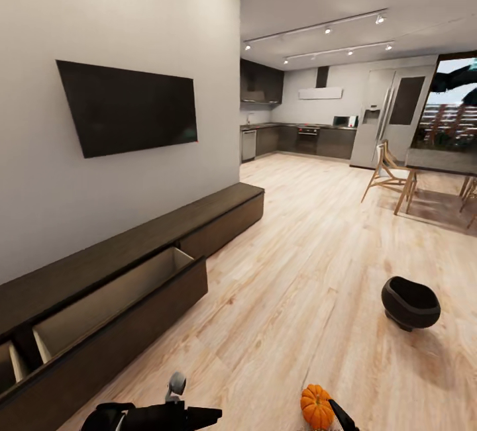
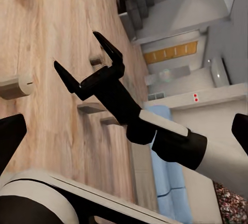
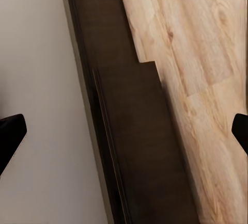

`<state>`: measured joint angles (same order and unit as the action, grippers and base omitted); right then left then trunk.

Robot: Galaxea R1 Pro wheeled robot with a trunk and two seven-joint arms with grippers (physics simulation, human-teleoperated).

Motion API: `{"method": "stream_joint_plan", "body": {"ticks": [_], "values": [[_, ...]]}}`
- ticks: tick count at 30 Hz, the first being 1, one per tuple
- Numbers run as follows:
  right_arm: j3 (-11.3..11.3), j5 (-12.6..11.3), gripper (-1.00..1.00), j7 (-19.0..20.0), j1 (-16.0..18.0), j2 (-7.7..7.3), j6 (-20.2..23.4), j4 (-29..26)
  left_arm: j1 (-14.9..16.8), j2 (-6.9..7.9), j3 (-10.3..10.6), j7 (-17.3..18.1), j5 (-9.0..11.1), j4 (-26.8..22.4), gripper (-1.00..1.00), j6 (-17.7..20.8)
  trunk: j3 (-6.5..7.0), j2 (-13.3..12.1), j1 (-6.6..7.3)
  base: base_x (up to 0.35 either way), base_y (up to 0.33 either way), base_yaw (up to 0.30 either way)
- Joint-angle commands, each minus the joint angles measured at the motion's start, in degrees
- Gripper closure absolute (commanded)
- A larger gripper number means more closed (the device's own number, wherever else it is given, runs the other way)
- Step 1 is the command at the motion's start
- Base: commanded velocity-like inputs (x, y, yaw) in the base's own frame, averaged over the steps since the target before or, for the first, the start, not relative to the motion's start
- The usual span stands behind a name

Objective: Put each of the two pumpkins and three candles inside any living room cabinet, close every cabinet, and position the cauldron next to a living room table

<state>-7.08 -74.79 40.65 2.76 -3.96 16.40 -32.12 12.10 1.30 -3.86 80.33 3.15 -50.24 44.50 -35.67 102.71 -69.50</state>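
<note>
The dark brown cabinet [image 1: 126,252] runs along the left wall, one wide drawer [image 1: 112,298] pulled out with its light wood inside bare, a second one pulled out at the left edge. One orange pumpkin [image 1: 317,406] shows at the bottom edge, beside a black finger [image 1: 344,418] of my right arm; what it rests on I cannot tell. The black cauldron [image 1: 411,302] stands on the floor to the right. A pale candle [image 2: 15,85] sits on the floor. My right gripper [image 2: 75,47] is open and empty. The left gripper [image 1: 205,413] is open, its fingertips wide apart. The table is at the far right.
A black TV [image 1: 129,106] hangs on the wall above the cabinet. Wooden chairs [image 1: 391,179] and a dining table stand at the far right, with kitchen units [image 1: 298,140] behind. A blue sofa [image 2: 165,182] is in the left wrist view. Open wood floor [image 1: 285,272] lies ahead.
</note>
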Motion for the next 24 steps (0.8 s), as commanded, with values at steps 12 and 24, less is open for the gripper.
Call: {"method": "stream_joint_plan", "body": {"ticks": [12,24], "values": [[-0.10,-0.53,-1.00,0.29,0.05,0.01,-1.19,1.06,0.00,0.07,-0.04,0.09,0.11,-0.03,-1.00,0.59,0.19,0.03,0.01,0.006,0.027,-0.286],[-0.04,-0.53,-1.00,0.33,0.05,-0.49,-1.21,1.27,-0.03,0.31,-0.09,0.18,0.11,-0.03,-1.00,0.33,0.45,0.03,0.01,0.040,0.075,-0.286]]}}
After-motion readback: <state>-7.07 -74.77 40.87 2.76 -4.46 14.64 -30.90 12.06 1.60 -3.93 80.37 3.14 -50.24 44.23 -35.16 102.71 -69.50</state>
